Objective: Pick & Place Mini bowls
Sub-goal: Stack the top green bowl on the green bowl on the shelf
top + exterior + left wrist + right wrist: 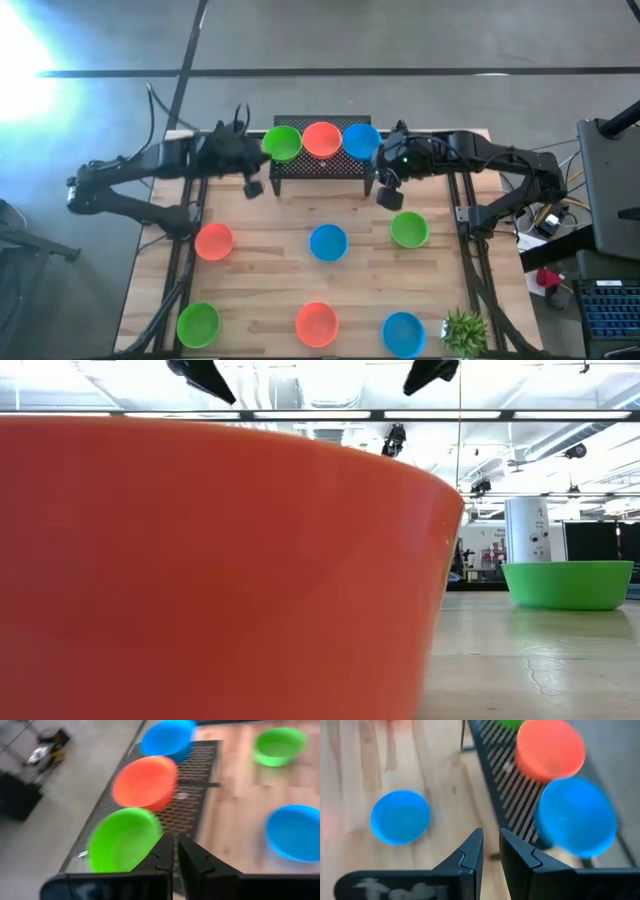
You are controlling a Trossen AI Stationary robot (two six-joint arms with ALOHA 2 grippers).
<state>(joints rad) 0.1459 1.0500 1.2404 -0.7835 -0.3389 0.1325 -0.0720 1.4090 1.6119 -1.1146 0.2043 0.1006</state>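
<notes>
Three mini bowls sit in a row on top of a black mesh rack point(320, 168) at the table's far edge: green point(283, 142), orange-red point(321, 139) and blue point(361, 140). Six more rest on the wooden table: orange-red point(213, 241), blue point(328, 241), green point(409, 229), green point(198, 323), orange-red point(317, 322) and blue point(403, 333). My left gripper point(255, 187) hovers by the rack's left end with its fingers point(165, 852) together and nothing between them. My right gripper point(388, 195) hovers by the rack's right end, slightly open point(491, 850) and empty.
A small potted plant point(463, 330) stands at the near right corner. In the low view the near orange-red bowl point(220, 570) fills most of the picture, with a green bowl point(570, 585) to its right. Bare wood lies between the two rows of bowls.
</notes>
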